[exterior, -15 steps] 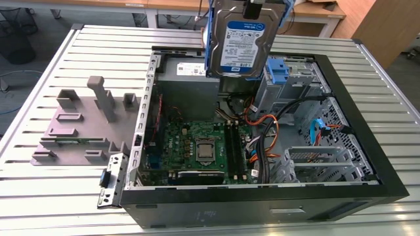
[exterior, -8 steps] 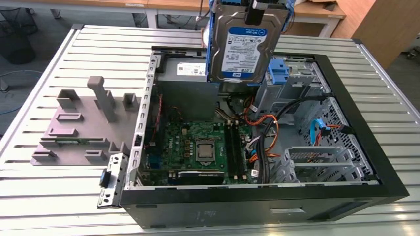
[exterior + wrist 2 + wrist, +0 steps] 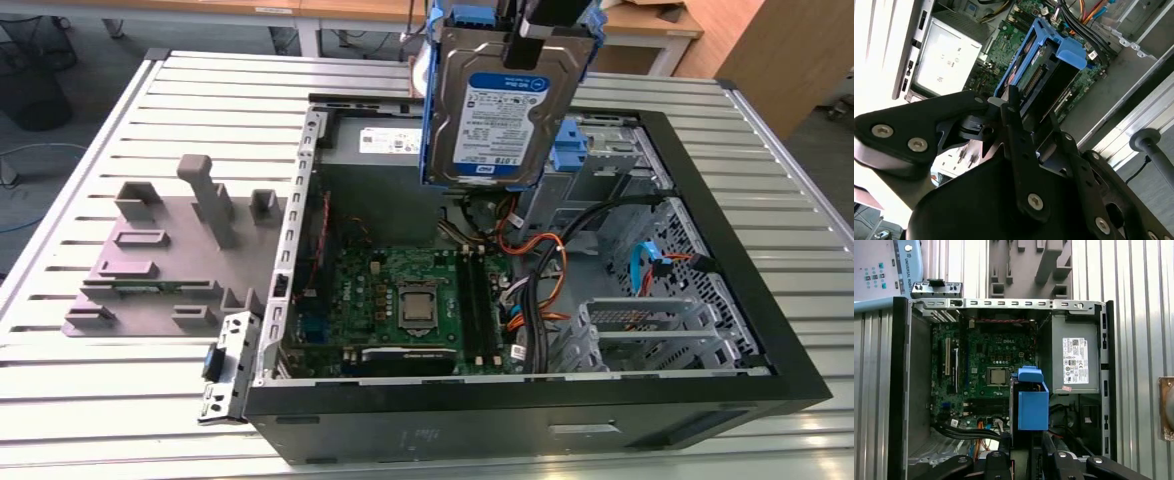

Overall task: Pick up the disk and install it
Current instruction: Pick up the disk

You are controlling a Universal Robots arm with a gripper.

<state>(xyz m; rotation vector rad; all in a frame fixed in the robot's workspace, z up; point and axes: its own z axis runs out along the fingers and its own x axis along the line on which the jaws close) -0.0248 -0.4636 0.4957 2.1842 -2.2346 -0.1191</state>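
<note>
The disk, silver-grey with a white-and-blue label and blue side rails, hangs upright in the air over the back of the open computer case. My gripper is shut on its upper end. In the second wrist view the black fingers clamp the disk, whose blue carrier points down toward the motherboard. In the first wrist view the disk's blue end floats over the case interior, between the processor and the power-supply box.
Inside the case lie a green motherboard, orange and black cables, a grey power-supply box and metal drive cages. A grey plastic stand with upright posts sits at the exterior view's left on the slatted metal table.
</note>
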